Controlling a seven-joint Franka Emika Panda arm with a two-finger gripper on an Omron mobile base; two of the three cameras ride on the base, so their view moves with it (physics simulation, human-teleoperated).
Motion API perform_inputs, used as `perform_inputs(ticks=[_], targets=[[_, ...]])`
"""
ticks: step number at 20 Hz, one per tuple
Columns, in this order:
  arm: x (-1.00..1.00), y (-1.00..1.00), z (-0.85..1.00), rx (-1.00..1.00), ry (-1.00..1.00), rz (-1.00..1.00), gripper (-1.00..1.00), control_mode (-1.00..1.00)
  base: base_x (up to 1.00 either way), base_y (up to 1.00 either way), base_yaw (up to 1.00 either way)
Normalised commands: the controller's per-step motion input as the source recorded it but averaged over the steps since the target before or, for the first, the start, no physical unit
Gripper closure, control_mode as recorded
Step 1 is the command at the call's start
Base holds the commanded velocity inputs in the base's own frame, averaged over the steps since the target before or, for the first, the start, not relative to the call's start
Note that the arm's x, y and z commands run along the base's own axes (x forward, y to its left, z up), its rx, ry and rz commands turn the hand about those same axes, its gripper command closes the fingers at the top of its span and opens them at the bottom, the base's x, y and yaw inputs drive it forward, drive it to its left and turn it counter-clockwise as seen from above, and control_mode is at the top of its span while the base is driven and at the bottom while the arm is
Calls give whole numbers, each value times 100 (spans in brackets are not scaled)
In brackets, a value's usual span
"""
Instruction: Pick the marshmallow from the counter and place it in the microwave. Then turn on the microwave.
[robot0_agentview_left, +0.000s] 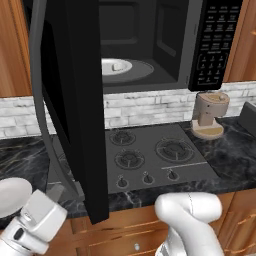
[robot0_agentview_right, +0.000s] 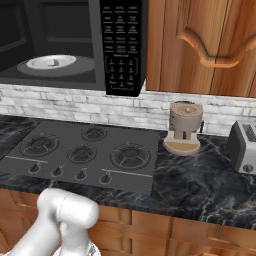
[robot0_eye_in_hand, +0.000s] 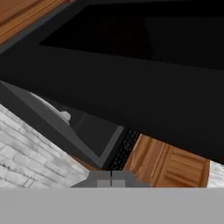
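1. Left base view has the marshmallow (robot0_agentview_left: 119, 66) lying on a plate (robot0_agentview_left: 131, 70) inside the microwave (robot0_agentview_left: 165, 40), whose door (robot0_agentview_left: 70, 100) hangs wide open.
2. Gripper (robot0_eye_in_hand: 111, 178) tips look pressed together, holding nothing.
3. Best next: push the door shut from its outer edge, then press the keypad (robot0_agentview_left: 214, 45).
4. Below the microwave sit a stovetop (robot0_agentview_left: 150, 155) and black veined counter (robot0_agentview_left: 232, 155).

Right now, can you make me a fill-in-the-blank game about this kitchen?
1. The microwave door is swung ____.
2. The marshmallow sits on the white ____ inside the microwave.
3. Right under the microwave is the dark grey ____ with burners and knobs.
4. The beige coffee machine stands on the black ____.

Missing words: open; plate; stovetop; counter
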Motion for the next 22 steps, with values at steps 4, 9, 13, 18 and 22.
perform_inputs(ticks=[4, 9, 13, 18, 22], targets=[[0, 24, 16, -3, -16, -9, 100, -100, 0, 0, 0], [-2, 8, 23, -3, -16, -5, 100, -100, 0, 0, 0], [-6, 0, 23, -1, -10, -1, 100, -100, 0, 0, 0], [-7, -3, 19, 0, -2, 0, 100, -100, 0, 0, 0], [-18, -16, 20, 0, -1, 0, 100, -100, 0, 0, 0]])
